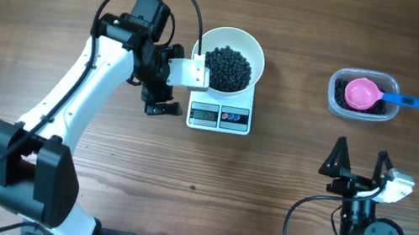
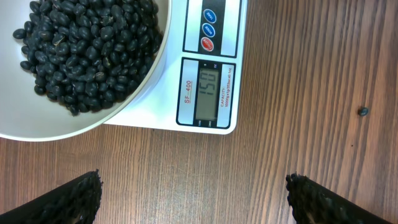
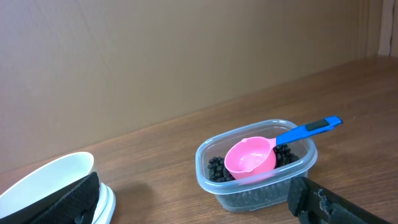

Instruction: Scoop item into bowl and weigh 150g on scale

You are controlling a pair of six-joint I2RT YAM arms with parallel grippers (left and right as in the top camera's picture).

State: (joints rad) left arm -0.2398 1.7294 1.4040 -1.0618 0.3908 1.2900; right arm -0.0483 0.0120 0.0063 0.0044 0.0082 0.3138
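Near the robot's base, on its right side, the right gripper (image 1: 360,160) stands over the table (image 1: 266,187) with its jaws spread wide and nothing between them. It looks parked, well apart from the work. A little farther, the left gripper (image 2: 194,196) hangs just beside the scale (image 1: 220,117), also wide open and empty, so its camera looks straight at the display (image 2: 207,87), which reads 150. The bowl (image 1: 257,57) sits on the scale's platform, and the black beans (image 1: 227,68) lie heaped inside it. I judge the target weight is reached. One stray bean (image 2: 363,111) lies on the wood. At the far right, the pink scoop (image 1: 360,93) rests in the clear tub (image 1: 333,96) on more beans, its blue handle over the rim and out of the way.
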